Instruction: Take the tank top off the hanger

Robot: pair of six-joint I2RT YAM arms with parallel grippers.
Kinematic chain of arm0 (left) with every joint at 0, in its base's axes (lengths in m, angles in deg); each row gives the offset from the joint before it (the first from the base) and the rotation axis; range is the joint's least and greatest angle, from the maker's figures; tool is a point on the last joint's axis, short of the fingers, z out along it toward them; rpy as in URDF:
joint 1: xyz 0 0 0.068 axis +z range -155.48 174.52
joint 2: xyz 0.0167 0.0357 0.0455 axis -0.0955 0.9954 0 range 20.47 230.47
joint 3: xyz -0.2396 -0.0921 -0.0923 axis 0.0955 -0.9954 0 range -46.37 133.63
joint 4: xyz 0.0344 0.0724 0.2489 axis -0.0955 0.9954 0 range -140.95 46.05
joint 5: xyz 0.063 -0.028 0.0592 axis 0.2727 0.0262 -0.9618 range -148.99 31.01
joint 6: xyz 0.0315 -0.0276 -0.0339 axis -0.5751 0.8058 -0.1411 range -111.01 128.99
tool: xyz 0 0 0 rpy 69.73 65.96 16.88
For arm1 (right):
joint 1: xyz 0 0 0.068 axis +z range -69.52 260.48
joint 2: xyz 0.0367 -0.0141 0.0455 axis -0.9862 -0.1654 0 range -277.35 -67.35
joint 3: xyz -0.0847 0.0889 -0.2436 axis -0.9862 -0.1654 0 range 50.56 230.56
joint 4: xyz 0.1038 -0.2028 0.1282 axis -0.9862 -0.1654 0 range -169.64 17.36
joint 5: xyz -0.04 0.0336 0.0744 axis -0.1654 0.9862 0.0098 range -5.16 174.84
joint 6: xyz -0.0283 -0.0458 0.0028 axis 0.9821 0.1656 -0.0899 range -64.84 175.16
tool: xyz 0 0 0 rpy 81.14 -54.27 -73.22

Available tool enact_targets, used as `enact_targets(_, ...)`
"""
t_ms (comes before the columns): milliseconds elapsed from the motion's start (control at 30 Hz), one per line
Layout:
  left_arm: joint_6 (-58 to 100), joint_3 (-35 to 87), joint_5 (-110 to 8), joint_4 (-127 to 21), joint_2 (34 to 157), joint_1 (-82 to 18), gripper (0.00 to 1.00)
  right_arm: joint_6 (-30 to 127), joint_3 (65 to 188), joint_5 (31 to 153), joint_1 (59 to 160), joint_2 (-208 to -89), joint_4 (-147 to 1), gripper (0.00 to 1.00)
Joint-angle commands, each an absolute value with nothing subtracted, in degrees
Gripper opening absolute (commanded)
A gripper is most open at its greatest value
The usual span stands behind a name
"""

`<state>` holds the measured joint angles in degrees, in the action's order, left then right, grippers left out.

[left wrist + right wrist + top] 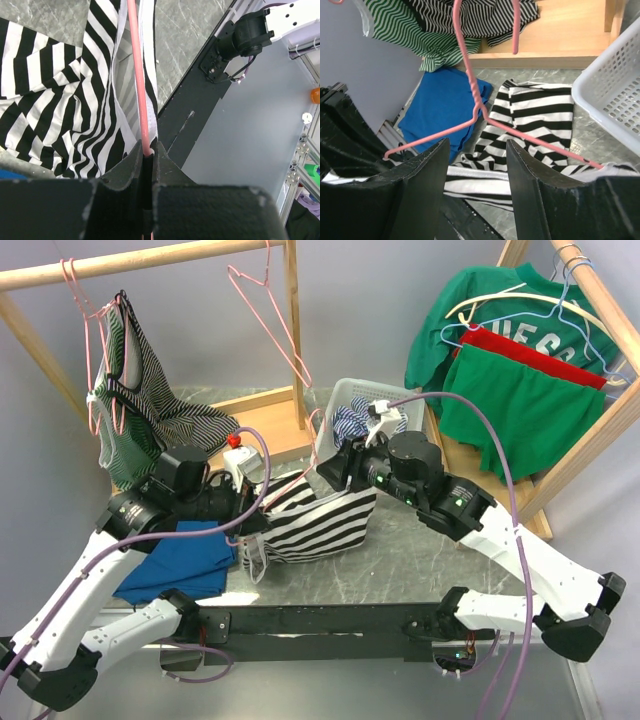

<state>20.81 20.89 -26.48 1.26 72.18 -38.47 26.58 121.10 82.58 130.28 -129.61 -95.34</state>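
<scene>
Left claw was clamped on the wire of the pink hanger, jaws all but closed with only the wire between them. Right claw stood roughly half open and held nothing. The hanger's twisted neck and both shoulders showed beyond its fingers, not in them.

Progress: not done, my read is partway.
- Tank top, black-and-white striped, was draped low at centre of the top view, between the two wrists and spilling onto the bench.
- Left wrist view: the wire ran up through the white-trimmed strap opening, so that side was still threaded.
- Right wrist view: the shoulder heading to the lower right of the frame vanished into fabric. The one heading lower left looked bare near its end, though its tip was hidden behind dark hardware.
- Left to do, as I judged it: work the remaining strap off the shoulder, then pull hanger and top apart.

Pose: both arms were folded low, the left coming in from the lower left and the right from the lower right. Their wrists converged over the garment at mid-frame.

A blue cloth lay at the front left of the bench and a white basket sat just behind the wrists. A green-striped garment hung on the wooden rack at the upper left.
</scene>
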Motion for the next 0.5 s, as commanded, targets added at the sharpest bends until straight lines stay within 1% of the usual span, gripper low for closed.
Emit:
enact_targets(0, 21.5, 20.8, -24.6, -2.3, 71.0, -38.9, 0.01, 28.3, 124.2, 80.3, 130.7, -129.7, -90.2, 0.56)
enact_targets(267, 21.9, 19.8, -23.7, -3.2, 70.6, -39.3, 0.01, 29.1, 126.1, 78.7, 130.7, -133.6, -88.3, 0.56)
enact_targets(367, 22.0, 20.0, -23.4, -3.4, 70.8, -39.4, 0.01, 28.4, 126.9, 78.7, 130.5, -135.3, -87.8, 0.55)
enact_targets(467, 22.1, 20.2, -23.4, -3.6, 70.9, -39.6, 0.01, 28.2, 127.2, 79.0, 130.5, -137.0, -87.8, 0.50)
